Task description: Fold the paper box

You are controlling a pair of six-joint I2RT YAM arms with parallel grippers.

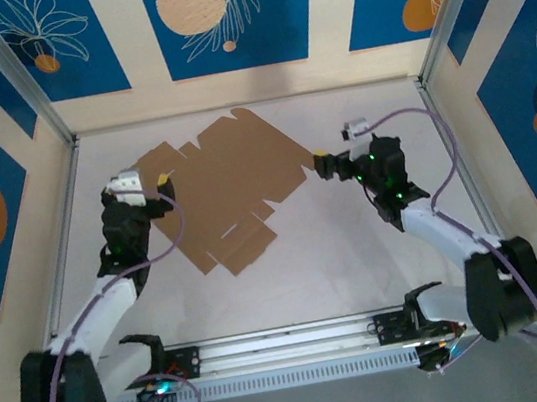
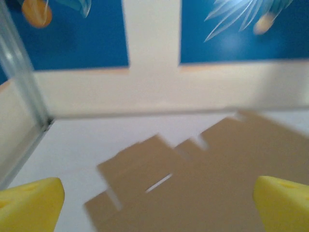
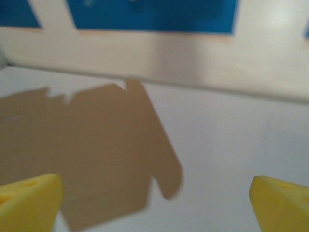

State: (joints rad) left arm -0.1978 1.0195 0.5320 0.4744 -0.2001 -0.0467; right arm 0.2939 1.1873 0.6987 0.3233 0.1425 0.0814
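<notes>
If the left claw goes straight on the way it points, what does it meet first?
Probably the flat paper box: the sheet lies right ahead of the open left claw. Height above it is unclear, so it might skim over toward the back wall.

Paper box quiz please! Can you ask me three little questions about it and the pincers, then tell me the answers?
1. True or false: the paper box is already folded up.
2. The left pincer is by which edge of the box: A left, B right, C far?
3. Fill in: the right pincer stands ____ (open or shut).
Key: 1 false, it lies flat; 2 A; 3 open.
</notes>
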